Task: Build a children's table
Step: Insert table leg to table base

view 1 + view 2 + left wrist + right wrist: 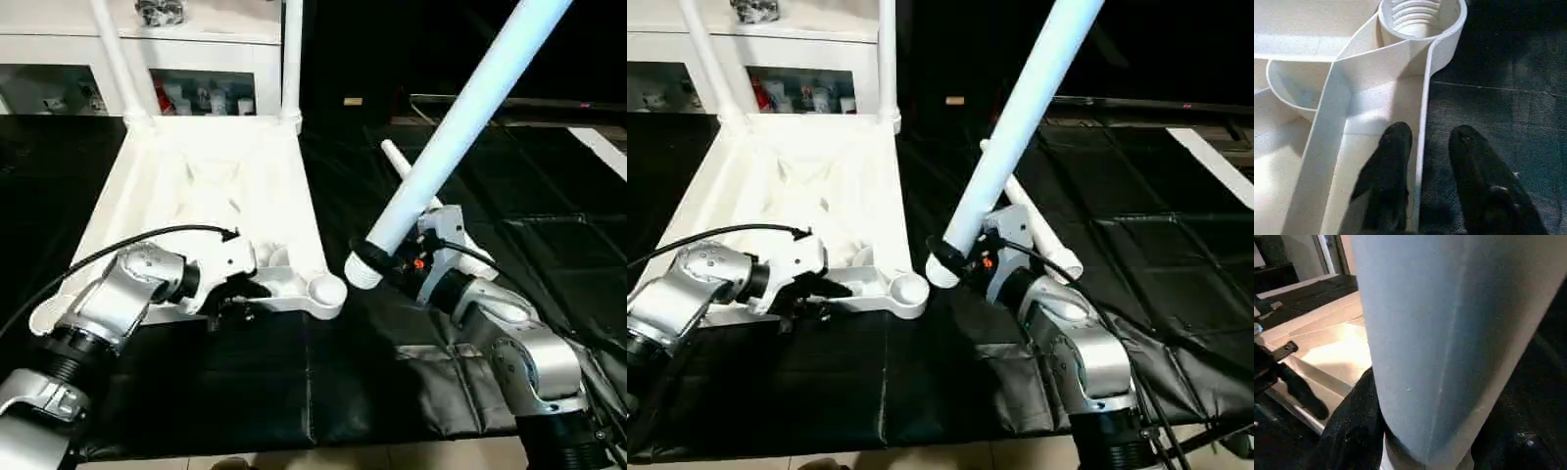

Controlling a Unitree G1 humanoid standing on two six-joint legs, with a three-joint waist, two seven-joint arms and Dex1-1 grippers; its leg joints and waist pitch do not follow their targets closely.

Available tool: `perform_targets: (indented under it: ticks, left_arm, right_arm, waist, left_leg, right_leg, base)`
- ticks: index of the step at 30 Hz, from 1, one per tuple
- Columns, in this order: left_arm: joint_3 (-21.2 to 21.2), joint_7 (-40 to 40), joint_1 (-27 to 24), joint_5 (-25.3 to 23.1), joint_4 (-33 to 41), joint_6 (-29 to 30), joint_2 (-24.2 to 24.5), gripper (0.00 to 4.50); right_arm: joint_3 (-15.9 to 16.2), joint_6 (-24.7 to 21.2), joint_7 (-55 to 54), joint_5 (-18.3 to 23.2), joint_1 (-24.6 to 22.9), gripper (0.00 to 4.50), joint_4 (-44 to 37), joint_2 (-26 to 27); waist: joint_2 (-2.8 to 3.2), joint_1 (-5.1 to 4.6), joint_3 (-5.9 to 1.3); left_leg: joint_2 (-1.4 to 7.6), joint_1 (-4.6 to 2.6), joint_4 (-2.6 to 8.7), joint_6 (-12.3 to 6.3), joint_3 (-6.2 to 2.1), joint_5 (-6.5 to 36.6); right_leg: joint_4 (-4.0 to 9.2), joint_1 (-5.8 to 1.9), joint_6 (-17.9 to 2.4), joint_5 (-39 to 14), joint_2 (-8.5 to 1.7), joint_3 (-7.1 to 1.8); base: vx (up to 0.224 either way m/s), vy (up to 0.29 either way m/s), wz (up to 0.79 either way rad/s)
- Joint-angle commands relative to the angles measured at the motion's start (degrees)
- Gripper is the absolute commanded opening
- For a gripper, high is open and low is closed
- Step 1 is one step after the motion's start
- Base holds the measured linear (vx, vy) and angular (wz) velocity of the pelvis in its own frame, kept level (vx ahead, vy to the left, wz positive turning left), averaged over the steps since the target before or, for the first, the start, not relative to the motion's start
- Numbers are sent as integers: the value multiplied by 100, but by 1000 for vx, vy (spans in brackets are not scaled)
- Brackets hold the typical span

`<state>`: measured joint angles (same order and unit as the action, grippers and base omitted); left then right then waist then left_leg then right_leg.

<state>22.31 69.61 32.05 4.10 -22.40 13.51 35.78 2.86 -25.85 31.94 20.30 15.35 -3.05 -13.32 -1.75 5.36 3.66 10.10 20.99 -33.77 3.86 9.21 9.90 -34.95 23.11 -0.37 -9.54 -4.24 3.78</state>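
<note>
Black cloth (392, 392) covering the surface beneath both fingers, white tabletop (211, 186) lying underside up, left fingers (1391, 161) straddling its rim wall near the corner socket (1420, 19), right fingers (1352, 431) gripping a tilted leg (460, 117), white cabinet (59, 59) standing behind.

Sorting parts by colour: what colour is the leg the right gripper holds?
White, seen best in the left eye view: leg, right gripper.

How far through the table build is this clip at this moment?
About halfway. Done: two legs stand upright in the far corner sockets of the upside-down tabletop. In hand: the right gripper holds a third leg tilted, its end near the empty near corner socket, while the left gripper straddles the tabletop's near rim. Left: seating that leg, then the fourth leg lying on the black cloth.
</note>
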Motion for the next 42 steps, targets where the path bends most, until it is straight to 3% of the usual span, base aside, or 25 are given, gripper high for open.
perform_targets:
  ticks: [1, 10, 14, 15, 16, 21, 23, 27, 31, 32, 34, 35, 36, 42]
  left_arm:
    - [-32, 41, 104, 1, -37, -5, -17, 122]
    - [-62, -2, 95, -86, -177, -187, -170, 45]
    - [-88, 32, 100, 21, -154, -285, -341, 31]
    - [-91, 56, 93, 69, -106, -305, -394, 10]
    - [-90, 71, 85, 100, -55, -284, -449, 3]
    - [129, 163, -21, 50, 168, -200, -711, 3]
    - [210, 112, -38, -75, 126, -228, -755, 0]
    - [262, -26, -22, -280, -6, -331, -793, 0]
    - [190, -226, -1, -440, -76, -480, -761, 0]
    - [129, -425, 15, -506, -114, -575, -761, 0]
    - [-53, -522, 19, -341, -76, -407, -831, 0]
    - [-114, -441, 9, -230, -1, -295, -824, 43]
    - [-147, -341, -17, -155, 97, -164, -778, 54]
    - [-112, -46, -160, -120, 401, 347, -517, 94]
  right_arm:
    - [23, 87, 36, -38, 8, 191, 74, -54]
    - [6, 125, 35, -71, -17, 191, 95, -41]
    - [-28, 69, 117, 30, -32, 191, 96, -47]
    - [-20, 45, 157, 51, -25, 191, 93, -64]
    - [-6, 22, 200, 67, -12, 191, 94, -84]
    - [142, -24, 487, 90, 112, 191, 118, -181]
    - [188, -23, 534, 68, 166, 191, 147, -184]
    - [281, -12, 664, 12, 295, 191, 253, -211]
    - [348, 97, 784, -50, 386, 191, 382, -221]
    - [372, 113, 817, -51, 405, 191, 406, -222]
    - [383, 109, 837, -34, 420, 191, 428, -215]
    - [396, 119, 850, -39, 422, 191, 442, -211]
    - [415, 149, 873, -55, 422, 191, 475, -205]
    - [432, 347, 922, -128, 432, 191, 602, -169]
  waist:
    - [76, 25, -393]
    - [84, 26, -410]
    - [80, 37, -417]
    - [130, 31, -418]
    - [127, 31, -419]
    - [128, 48, -428]
    - [118, 56, -424]
    - [126, 71, -395]
    - [108, 86, -395]
    - [77, 87, -401]
    - [95, 95, -400]
    - [93, 95, -402]
    - [65, 97, -400]
    - [87, 87, -409]
  left_leg:
    - [267, -88, 457, 261, -73, 1679]
    - [265, -78, 444, 225, -65, 1542]
    - [270, -75, 437, 187, -61, 1471]
    - [272, -79, 438, 197, -60, 1499]
    - [274, -82, 436, 200, -61, 1501]
    - [267, -66, 418, 143, -45, 1367]
    - [264, -70, 414, 125, -39, 1384]
    - [274, -104, 433, 177, -56, 1690]
    - [279, -108, 441, 201, -63, 1749]
    - [281, -98, 441, 192, -62, 1710]
    - [279, -94, 437, 181, -60, 1666]
    - [278, -90, 435, 185, -57, 1645]
    - [274, -81, 435, 170, -58, 1620]
    - [282, -76, 437, 152, -58, 1508]
  right_leg:
    - [431, -248, -943, -1933, -432, -287]
    - [403, -269, -1033, -1624, -428, -288]
    - [397, -277, -1051, -1531, -433, -284]
    - [401, -273, -1071, -1446, -421, -285]
    - [391, -273, -1090, -1402, -419, -284]
    - [369, -305, -1192, -1117, -418, -285]
    - [381, -305, -1182, -1203, -419, -285]
    - [453, -272, -1005, -1906, -427, -278]
    - [464, -260, -934, -2030, -433, -281]
    - [460, -269, -926, -1993, -433, -279]
    - [451, -262, -932, -1950, -432, -280]
    - [447, -267, -939, -1949, -437, -278]
    - [444, -271, -926, -2001, -439, -274]
    - [426, -264, -960, -1871, -436, -279]
  base:
    - [0, 0, 0]
    - [0, 0, 0]
    - [0, 0, 0]
    - [0, 0, 0]
    - [0, 0, 0]
    - [0, 0, 0]
    - [0, 0, 0]
    - [0, 0, 0]
    - [0, 0, 0]
    - [0, 0, 0]
    - [0, 0, 0]
    - [0, 0, 0]
    - [0, 0, 0]
    - [0, 0, 0]
